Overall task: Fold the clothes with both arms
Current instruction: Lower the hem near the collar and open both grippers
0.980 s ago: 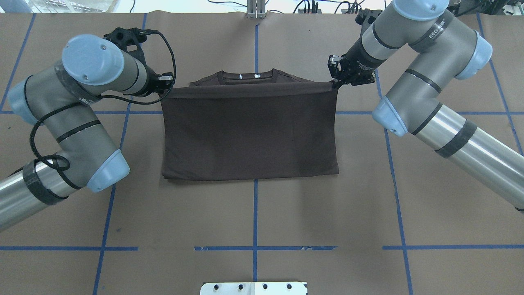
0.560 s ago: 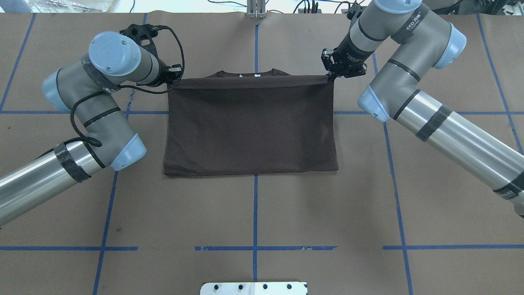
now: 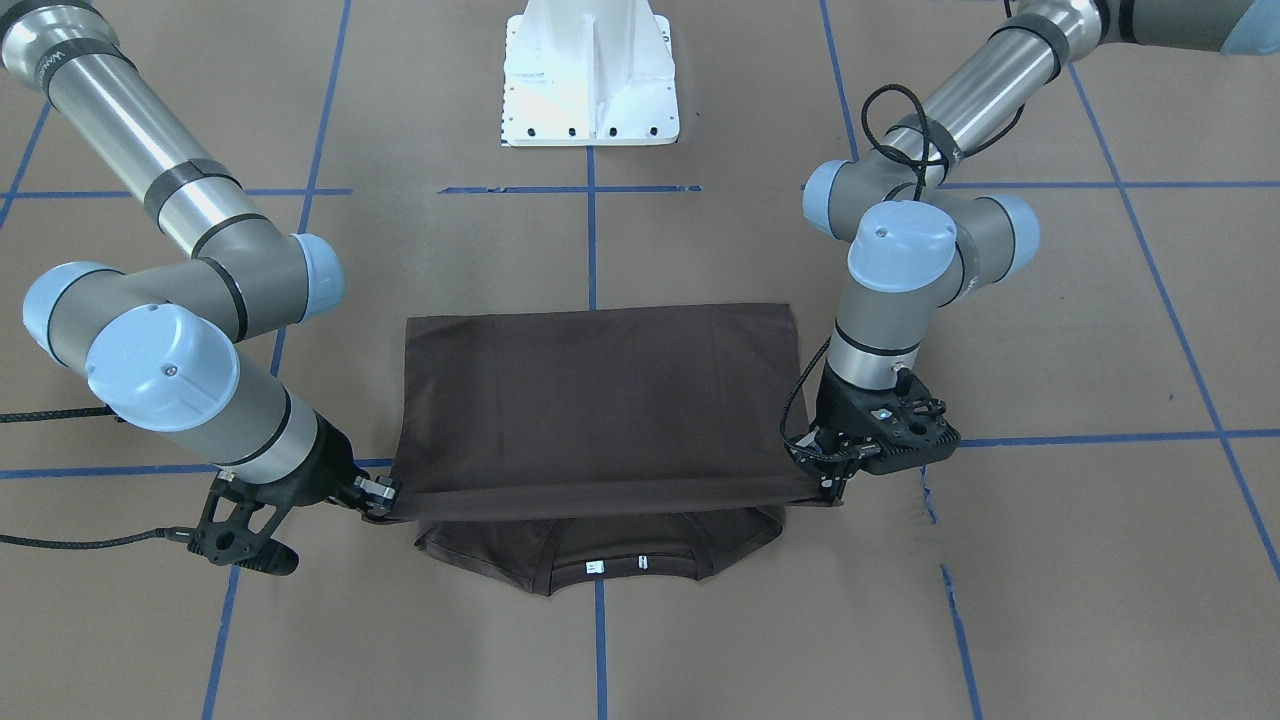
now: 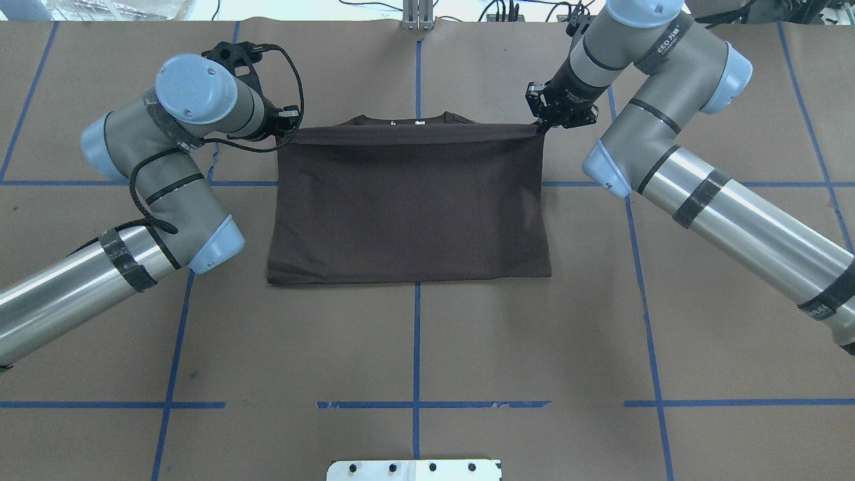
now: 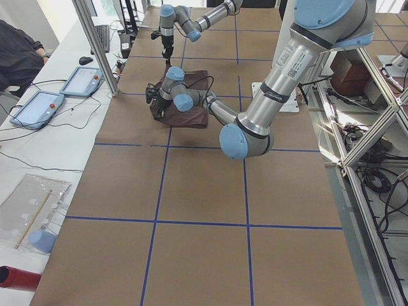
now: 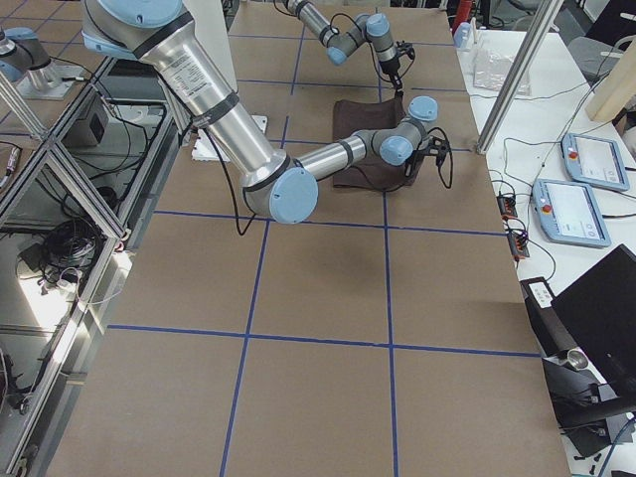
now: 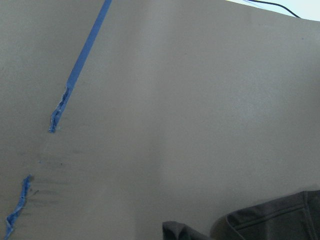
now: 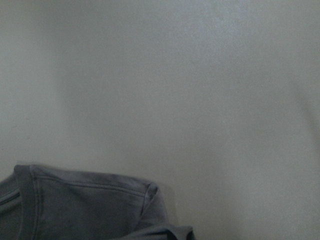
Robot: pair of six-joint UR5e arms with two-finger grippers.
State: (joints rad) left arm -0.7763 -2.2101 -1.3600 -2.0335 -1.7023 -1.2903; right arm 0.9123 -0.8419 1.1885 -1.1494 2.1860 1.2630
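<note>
Left gripper [image 4: 286, 127]: fingers drawn together on the T-shirt [image 4: 411, 207], pinching the corner of the doubled-over edge on the robot's left. In the front-facing view this gripper [image 3: 828, 482] points down at the table [image 3: 1050, 560] with the cloth corner caught at its tip.

Right gripper [image 4: 540, 126]: likewise clamped, on the opposite corner of the same edge. In the front-facing view it [image 3: 384, 497] also points down at the table, fingertips on the cloth.

Cloth edge: stretched straight and taut between the two grippers, and it appears to sit slightly above the layer beneath.

T-shirt position: centre of the table, astride the middle blue tape line [image 4: 416, 347]. It is dark brown, and the near part is laid over the rest as a smooth rectangle. The held edge stops just short of the collar [image 3: 600, 572], which shows beyond it, on the side away from the robot, with two small white labels [image 3: 592, 568] inside the neck. The shoulders show on either side of the collar.

Left wrist camera: brown table covering, a torn blue tape line [image 7: 75, 75], and a hemmed piece of the shirt at the bottom right.

Right wrist camera: a stitched shoulder portion at the bottom left; neither wrist camera shows any fingers.

Other: white pedestal base [image 3: 590, 75] at the robot's side of the table.
</note>
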